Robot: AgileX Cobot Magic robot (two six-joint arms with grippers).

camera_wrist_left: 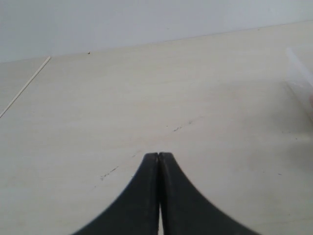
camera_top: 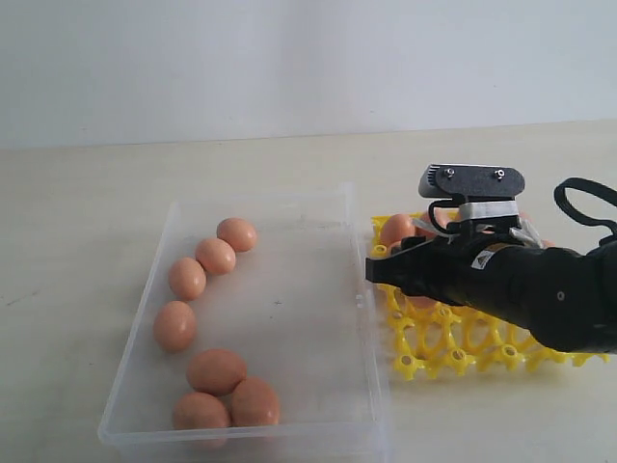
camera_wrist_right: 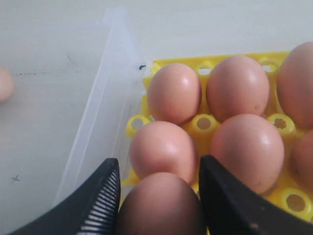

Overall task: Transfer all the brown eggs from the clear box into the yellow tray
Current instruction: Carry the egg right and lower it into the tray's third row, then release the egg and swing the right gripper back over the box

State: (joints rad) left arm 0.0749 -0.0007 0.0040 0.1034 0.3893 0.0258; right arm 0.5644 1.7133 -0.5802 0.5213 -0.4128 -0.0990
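Several brown eggs (camera_top: 215, 370) lie along the left and near side of the clear box (camera_top: 318, 318). The yellow tray (camera_top: 453, 352) sits just right of the box, and several eggs (camera_wrist_right: 173, 93) stand in its cups. My right gripper (camera_wrist_right: 159, 171) hovers over the tray's edge nearest the box, with its two fingers (camera_wrist_right: 100, 196) pressed against the sides of one brown egg (camera_wrist_right: 159, 208). From the outside, that gripper (camera_top: 386, 270) hides most of the tray's eggs. My left gripper (camera_wrist_left: 159, 155) is shut and empty above bare table.
The box's clear wall (camera_wrist_right: 100, 112) runs right beside the tray. A corner of the box (camera_wrist_left: 299, 73) shows at the edge of the left wrist view. A pale wall stands behind the table.
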